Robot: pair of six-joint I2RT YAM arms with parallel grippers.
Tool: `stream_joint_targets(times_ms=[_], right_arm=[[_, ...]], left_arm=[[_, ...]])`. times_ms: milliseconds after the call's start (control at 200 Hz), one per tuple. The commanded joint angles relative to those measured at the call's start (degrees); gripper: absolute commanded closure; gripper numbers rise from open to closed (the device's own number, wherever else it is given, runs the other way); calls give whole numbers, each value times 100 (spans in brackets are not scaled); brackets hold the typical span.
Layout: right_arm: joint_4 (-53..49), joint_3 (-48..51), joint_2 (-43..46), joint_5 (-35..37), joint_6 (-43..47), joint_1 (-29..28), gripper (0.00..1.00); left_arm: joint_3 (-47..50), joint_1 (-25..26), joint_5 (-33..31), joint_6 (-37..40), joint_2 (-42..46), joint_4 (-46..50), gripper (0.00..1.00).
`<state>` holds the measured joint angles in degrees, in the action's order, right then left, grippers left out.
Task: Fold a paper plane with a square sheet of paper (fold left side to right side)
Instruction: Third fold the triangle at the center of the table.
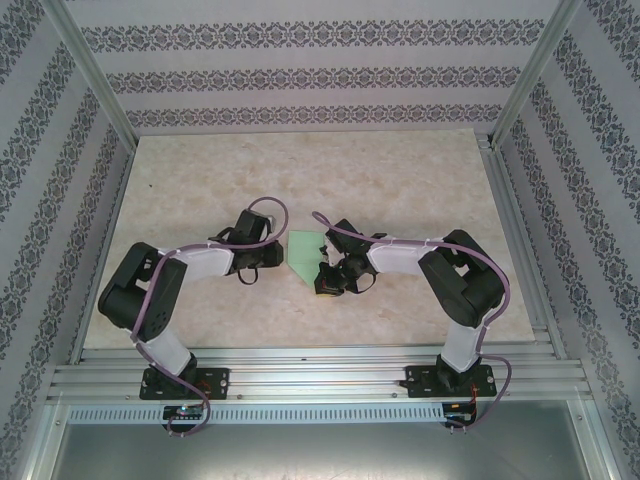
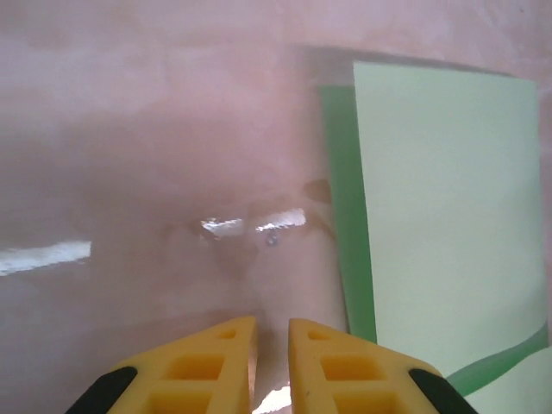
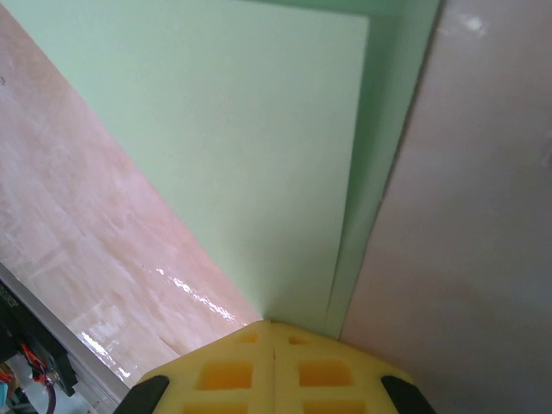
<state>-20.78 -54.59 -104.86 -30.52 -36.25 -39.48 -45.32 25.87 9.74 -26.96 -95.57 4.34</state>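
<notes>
The square sheet of paper (image 1: 303, 249) is light green and lies folded on the table between my two grippers. In the left wrist view the paper (image 2: 440, 216) is to the right of my left gripper (image 2: 272, 321), with a darker green strip along its left edge. The yellow fingers stand slightly open over bare table, clear of the paper. In the right wrist view two layers of the paper (image 3: 250, 155) narrow to a corner that ends at my right gripper (image 3: 272, 324), whose fingers are shut on that corner. From above, the left gripper (image 1: 277, 255) and right gripper (image 1: 323, 268) flank the paper.
The beige marbled tabletop (image 1: 320, 170) is bounded by patterned walls and metal posts. An aluminium rail (image 1: 320, 365) runs along the near edge by the arm bases. The table's edge with wiring (image 3: 26, 366) is in the right wrist view's lower left corner.
</notes>
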Motion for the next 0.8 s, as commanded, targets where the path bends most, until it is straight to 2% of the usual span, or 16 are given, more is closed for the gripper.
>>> stream_joint_targets(times_ms=[0,160,310,540,799], right_arm=[[-744,335,-305,831,26,99,100],[-744,327,-303,828,26,103,100],[-742,326,-307,837,23,107,100],[-735,304,-281,855,-5,104,100],[-669,284,-52,889,-96,104,100]], left_arm=[[-2,-43,86,200,539,97,80],[315,20,914,38,1014,-299,80],[455,280,1505,-141,851,-712,80],[270,465,1548,-96,212,-768,81],[61,465,1067,-22,-327,-520,82]])
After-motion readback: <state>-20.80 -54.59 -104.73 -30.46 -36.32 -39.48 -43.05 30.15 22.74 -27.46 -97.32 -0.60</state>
